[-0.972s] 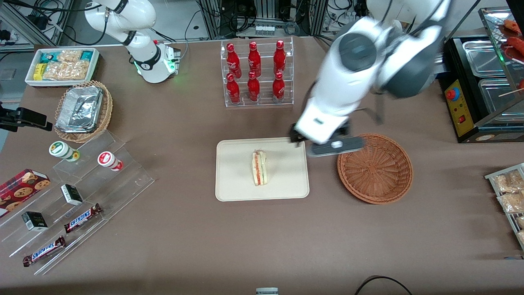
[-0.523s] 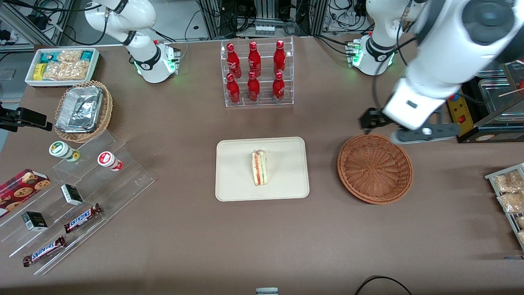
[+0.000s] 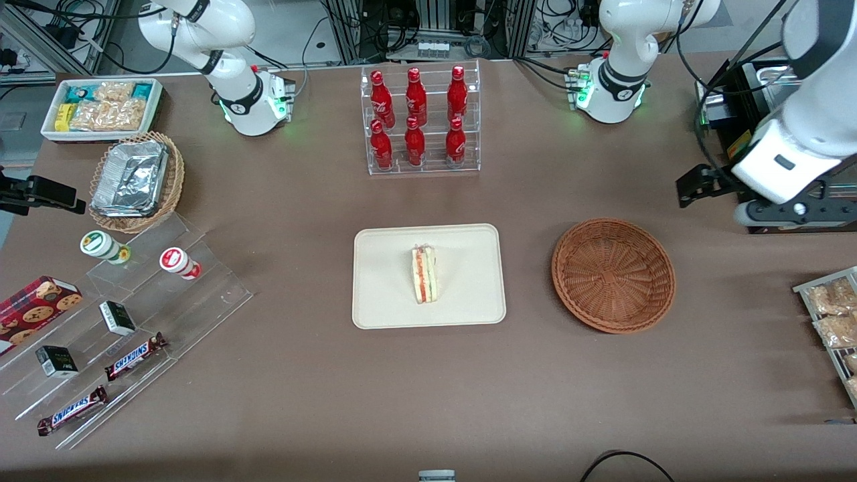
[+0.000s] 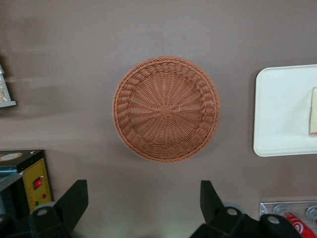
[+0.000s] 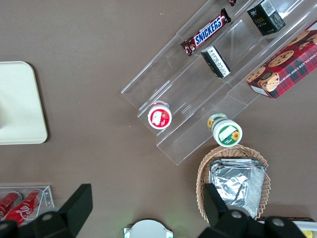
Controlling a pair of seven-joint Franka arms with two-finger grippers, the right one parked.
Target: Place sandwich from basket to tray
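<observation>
The sandwich [image 3: 424, 274], a pale wedge with red and green filling, lies on the cream tray [image 3: 381, 301] at the table's middle; its edge shows in the left wrist view [image 4: 313, 110] on the tray [image 4: 277, 111]. The reddish-brown wicker basket [image 3: 613, 274] stands empty beside the tray, toward the working arm's end; it also shows in the left wrist view [image 4: 166, 108]. My left gripper [image 3: 696, 184] is raised high, farther from the front camera than the basket and toward the working arm's end. Its fingers [image 4: 73, 201] are spread wide and hold nothing.
A clear rack of red bottles [image 3: 418, 120] stands farther from the front camera than the tray. A black appliance [image 3: 763, 194] and a rack of snack packets [image 3: 830, 314] sit at the working arm's end. Acrylic shelves with snacks [image 3: 120, 335] lie toward the parked arm's end.
My left gripper has swung away from the tray's edge, over the basket's rim, to the working arm's end of the table. The sandwich, tray and basket have not moved.
</observation>
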